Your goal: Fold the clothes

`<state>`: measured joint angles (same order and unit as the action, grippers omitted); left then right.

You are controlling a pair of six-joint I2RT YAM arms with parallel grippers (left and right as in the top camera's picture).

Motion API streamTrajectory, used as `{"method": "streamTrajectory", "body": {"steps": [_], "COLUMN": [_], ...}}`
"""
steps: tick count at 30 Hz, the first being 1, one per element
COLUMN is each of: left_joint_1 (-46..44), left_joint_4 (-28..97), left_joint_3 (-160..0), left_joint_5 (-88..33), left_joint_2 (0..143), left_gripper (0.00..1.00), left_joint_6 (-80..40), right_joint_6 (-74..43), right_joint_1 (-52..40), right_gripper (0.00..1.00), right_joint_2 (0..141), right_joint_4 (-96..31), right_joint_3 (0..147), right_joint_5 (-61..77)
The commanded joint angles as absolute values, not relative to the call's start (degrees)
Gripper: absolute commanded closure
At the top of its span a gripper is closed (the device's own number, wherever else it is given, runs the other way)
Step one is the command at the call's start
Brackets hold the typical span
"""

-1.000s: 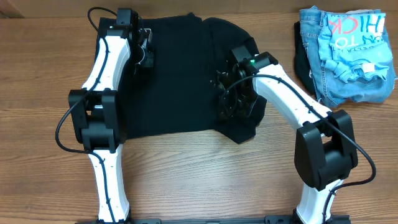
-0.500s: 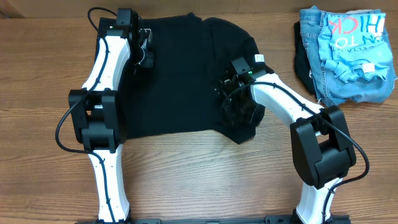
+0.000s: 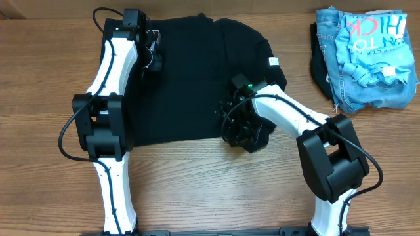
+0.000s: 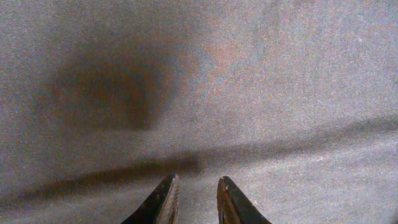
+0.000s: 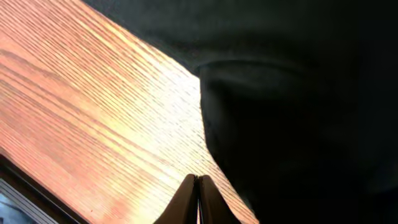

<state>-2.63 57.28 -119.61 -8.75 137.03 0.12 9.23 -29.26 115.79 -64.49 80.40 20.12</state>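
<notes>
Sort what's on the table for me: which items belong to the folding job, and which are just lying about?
Job: black T-shirt, spread between the arms; its white label.
Lying about: blue denim jeans; light blue printed shirt, piled on the jeans at the right edge.

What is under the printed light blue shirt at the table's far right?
Jeans lie under the shirt, showing at its left and lower edges, with a black strip at their left. What lies beneath the pile's middle is covered.
</notes>
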Motion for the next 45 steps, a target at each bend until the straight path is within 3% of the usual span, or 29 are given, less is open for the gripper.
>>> {"method": "streamTrajectory", "body": {"steps": [1, 3, 6, 10, 17, 24, 32, 35, 38, 39, 40, 41, 43, 45], "left_joint_1": [-2.59, -2.59, -2.59, -2.59, -2.59, -2.59, -2.55, -2.44, -2.15, -2.04, -1.89, -1.78, -1.76, -1.76], "left_joint_4": [57.17, 57.19, 57.21, 57.19, 57.12, 56.55, 55.46, 55.44, 55.64, 55.7, 55.66, 55.66, 55.68, 55.7], "left_joint_3": [-119.72, -119.72, -119.72, -119.72, -119.72, -119.72, -119.72, -119.72, -119.72, -119.72, -119.72, -119.72, -119.72, -119.7], "left_joint_5": [-8.36, -8.36, -8.38, -8.38, -8.38, -8.38, -8.36, -8.36, -8.36, -8.36, -8.36, -8.36, -8.36, -8.36], "left_joint_2": [137.88, 137.88, 137.88, 137.88, 137.88, 137.88, 137.88, 137.88, 137.88, 137.88, 137.88, 137.88, 137.88, 137.88], "left_gripper": [0.75, 0.71, 0.55, 0.53, 0.52, 0.52, 0.52, 0.51, 0.51, 0.52, 0.52, 0.51, 0.52, 0.52], "left_joint_6": [1.3, 1.3, 1.28, 1.28, 1.3, 1.3, 1.32, 1.3, 1.3, 1.3, 1.3, 1.3, 1.3, 1.3], "right_joint_6": [9.19, 9.21, 9.43, 12.25, 12.21, 27.99, 25.74, 25.47, 23.99, 23.92, 23.73, 23.53, 23.53, 23.55], "right_joint_1": [-30.41, -29.19, -26.81, -26.5, -27.05, -27.44, -30.41, -30.41, -30.41, -30.41, -30.41, -30.41, -30.44, -30.44], "right_gripper": [0.94, 0.89, 0.57, 0.41, 0.41, 0.4, 0.36, 0.38, 0.49, 0.56, 0.73, 0.83, 0.93, 0.96], "right_joint_2": [115.66, 113.97, 112.6, 112.62, 112.62, 112.49, 112.46, 112.46, 112.46, 112.46, 112.46, 112.46, 112.44, 112.42], "right_joint_4": [-64.64, -65.47, -68.05, -68.73, -68.23, -69.8, -66.35, -62.72, -60.95, -61.28, -61.36, -61.36, -61.87, -62.17], "right_joint_3": [81.19, 85.56, 87.72, 87.57, 85.06, 86.11, 83.0, 80.58, 80.58, 80.58, 80.58, 80.58, 80.62, 80.79], "right_joint_5": [17.58, 14.72, 7.88, 6.48, 6.57, 12.38, -0.36, -2.42, -4.89, -4.89, -4.86, -4.86, -3.97, -0.6]}}
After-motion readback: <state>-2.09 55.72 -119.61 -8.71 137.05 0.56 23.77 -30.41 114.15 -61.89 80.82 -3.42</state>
